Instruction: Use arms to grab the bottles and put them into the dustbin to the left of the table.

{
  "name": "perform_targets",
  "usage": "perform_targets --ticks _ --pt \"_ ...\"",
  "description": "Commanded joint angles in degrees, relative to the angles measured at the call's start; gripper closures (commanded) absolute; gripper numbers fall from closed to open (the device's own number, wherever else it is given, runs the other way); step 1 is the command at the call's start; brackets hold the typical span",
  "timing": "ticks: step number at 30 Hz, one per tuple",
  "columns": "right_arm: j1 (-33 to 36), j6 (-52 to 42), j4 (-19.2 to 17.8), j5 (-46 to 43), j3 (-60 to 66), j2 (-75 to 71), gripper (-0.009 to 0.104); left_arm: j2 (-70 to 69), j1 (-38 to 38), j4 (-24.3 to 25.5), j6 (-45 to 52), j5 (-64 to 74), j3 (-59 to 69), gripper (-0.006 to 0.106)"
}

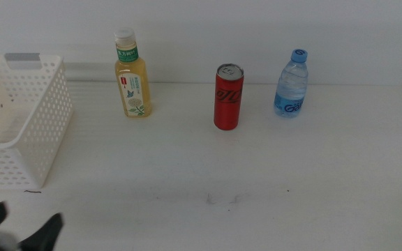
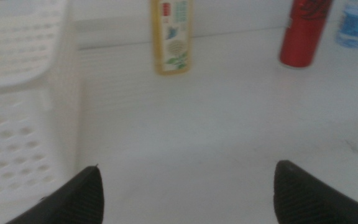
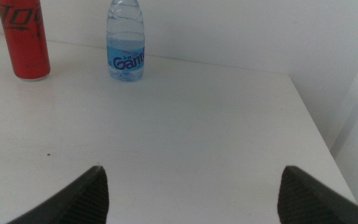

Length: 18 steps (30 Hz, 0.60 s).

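Beside the white dustbin, farther along the surface, tea bottle, soda can and water bottle are stood upright. Both the left pincer and right pincer are spread apart, empty. Tipping is risked if a jaw clips the tall tea bottle.

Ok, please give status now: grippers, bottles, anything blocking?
Left gripper open, low by the dustbin; right gripper open, empty. Tea bottle, soda can, water bottle upright, untouched. Nothing blocking.

We saw a yellow tea bottle, red soda can, blue-capped water bottle, white perforated dustbin.
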Motion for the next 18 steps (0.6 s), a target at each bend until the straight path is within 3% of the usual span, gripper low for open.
perform_targets --ticks 1,5,11,18 --pt "-0.44 -0.09 -0.06 -0.68 0.19 -0.22 0.019 9.02 -4.10 -0.60 -0.22 -10.63 -0.01 0.007" --pt "-0.44 -0.09 -0.06 -0.68 0.19 -0.22 0.019 28.80 -10.86 -0.60 -1.56 -32.74 -0.01 0.007" --pt "-0.44 -0.09 -0.06 -0.68 0.19 -0.22 0.019 49.77 -12.86 0.93 -0.67 -60.06 -0.01 0.007" --pt "-0.44 -0.09 -0.06 -0.68 0.19 -0.22 0.019 65.56 -12.86 8.86 -1.63 -64.54 -6.11 0.007"
